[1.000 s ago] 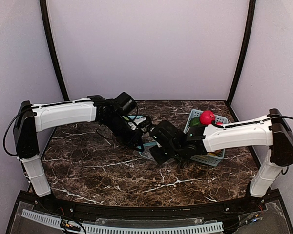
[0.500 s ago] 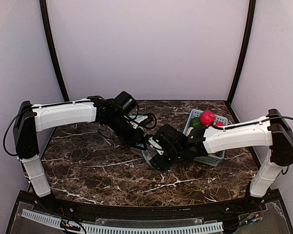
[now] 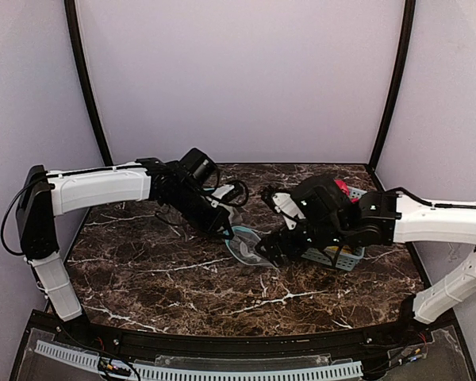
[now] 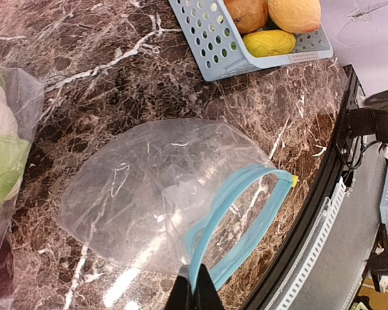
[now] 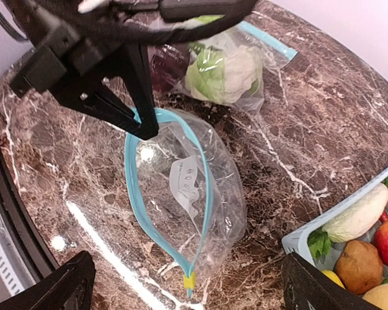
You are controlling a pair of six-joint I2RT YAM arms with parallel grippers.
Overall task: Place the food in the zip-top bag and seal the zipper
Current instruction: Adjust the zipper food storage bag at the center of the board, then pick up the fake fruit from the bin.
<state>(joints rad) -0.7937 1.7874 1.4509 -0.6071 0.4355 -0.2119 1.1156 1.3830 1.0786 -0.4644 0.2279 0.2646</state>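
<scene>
- Dark brown marble table (image 3: 143,270) with white veining, closed in by pale lilac walls (image 3: 238,79), carries everything.
- On the left, the left gripper (image 4: 194,294) has its fingers pressed together on the blue zipper rim (image 4: 242,194) of the zip-top bag (image 4: 142,187). It pinches one lip and lifts it, so the mouth gapes as a loop. This looks meant to give the other arm an opening to drop things into.
- That bag is clear and appears empty apart from a pale label (image 5: 184,177); its body lies slack on the marble.
- Just beyond it lies a second bag (image 5: 271,48), which holds a cauliflower (image 5: 229,68) and something dark red (image 5: 165,68), out of the way of the work.
- Right of centre, the right gripper (image 5: 191,287) hangs above the open mouth with its fingers spread wide and nothing between them. I judge it is free to fetch a piece.
- Farthest right, the food (image 4: 268,42) sits in the light-blue slotted basket (image 5: 297,244): a white leafy vegetable (image 5: 359,216), a brown potato-like piece (image 5: 359,263), and red, yellow and orange fruits. None of it is in the held bag yet, and the zipper is unsealed.
</scene>
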